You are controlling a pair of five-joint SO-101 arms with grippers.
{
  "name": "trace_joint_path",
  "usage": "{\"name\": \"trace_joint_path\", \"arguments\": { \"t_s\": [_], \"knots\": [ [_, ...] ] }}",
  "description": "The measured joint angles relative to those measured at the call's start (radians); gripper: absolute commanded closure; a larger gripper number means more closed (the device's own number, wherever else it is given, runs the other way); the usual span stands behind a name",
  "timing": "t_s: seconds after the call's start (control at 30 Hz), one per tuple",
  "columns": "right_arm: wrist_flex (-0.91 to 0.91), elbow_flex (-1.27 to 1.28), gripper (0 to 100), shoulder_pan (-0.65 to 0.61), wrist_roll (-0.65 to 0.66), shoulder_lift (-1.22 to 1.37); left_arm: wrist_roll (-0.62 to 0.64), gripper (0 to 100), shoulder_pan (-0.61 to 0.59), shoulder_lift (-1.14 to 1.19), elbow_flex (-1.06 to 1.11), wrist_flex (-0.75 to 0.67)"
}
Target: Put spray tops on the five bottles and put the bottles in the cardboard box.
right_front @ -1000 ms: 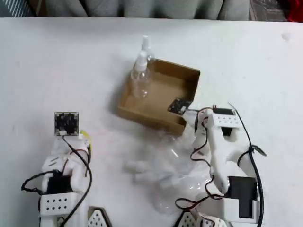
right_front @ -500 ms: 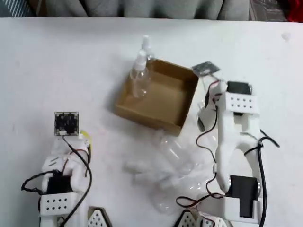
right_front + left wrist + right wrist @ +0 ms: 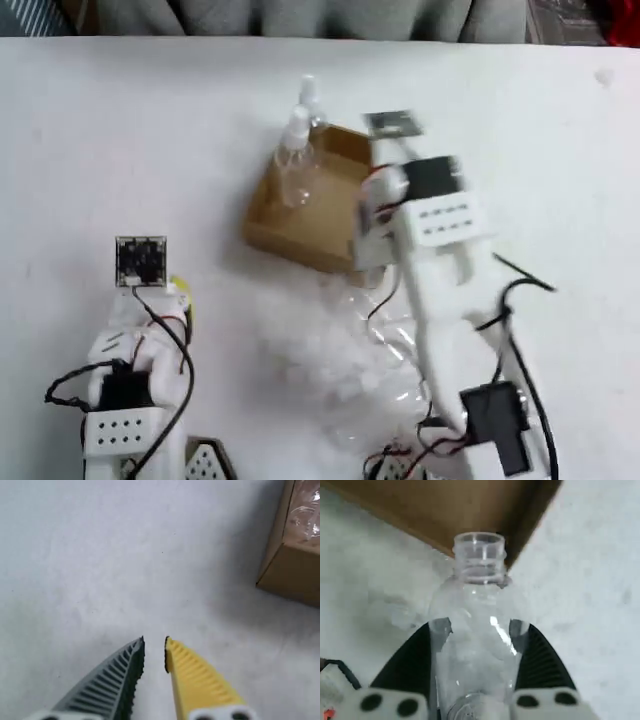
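A clear bottle (image 3: pixel 479 595) with an open neck and no spray top sits between the black fingers of my right gripper (image 3: pixel 480 630), which is shut on it. It hangs near a corner of the cardboard box (image 3: pixel 445 510). From above, the right arm (image 3: pixel 430 215) covers the right side of the box (image 3: pixel 290 238). One bottle with a spray top (image 3: pixel 297 165) stands inside the box, and another (image 3: pixel 308 92) stands just behind it. My left gripper (image 3: pixel 154 647) rests slightly open over bare table, left of the box.
A loose heap of clear bottles and spray tops (image 3: pixel 340 350) lies on the white table in front of the box, between the two arm bases. The left arm (image 3: pixel 135 350) sits at the near left. Cables trail from the right arm (image 3: pixel 515 300).
The right arm has risen from the heap in front of the box, swung out to the box's right, then moved left over its right side. The left arm has kept still.
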Motion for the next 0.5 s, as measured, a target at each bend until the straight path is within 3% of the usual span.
{"name": "trace_joint_path", "arguments": {
  "t_s": [0.3,0.5],
  "knots": [
    [-0.284,0.048,98.4,-0.482,-0.031,0.092,0.0,93,-0.005,0.0,0.0,0.0],
    [-0.46,0.049,98.3,-0.529,-0.034,0.276,0.0,93,-0.043,0.0,0.0,0.0]
  ]
}}
